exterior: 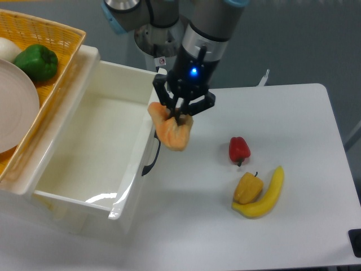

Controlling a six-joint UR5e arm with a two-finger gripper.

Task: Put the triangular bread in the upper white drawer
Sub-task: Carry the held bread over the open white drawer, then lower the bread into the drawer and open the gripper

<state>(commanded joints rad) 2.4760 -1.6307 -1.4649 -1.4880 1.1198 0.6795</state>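
The triangular bread (pixel 172 134), a golden-orange wedge, hangs in the air from my gripper (pixel 179 117), which is shut on its upper part. It sits right over the front wall of the upper white drawer (pixel 93 144), beside the dark curved handle (pixel 151 154). The drawer stands pulled open and its inside shows only bare white plastic. The gripper's fingers partly hide the top of the bread.
A red bell pepper (pixel 238 149), a yellow-orange bell pepper (pixel 248 187) and a banana (pixel 266 196) lie on the white table at the right. A yellow woven basket (pixel 39 62) at upper left holds a green pepper (pixel 37 61) and a white plate (pixel 16 106).
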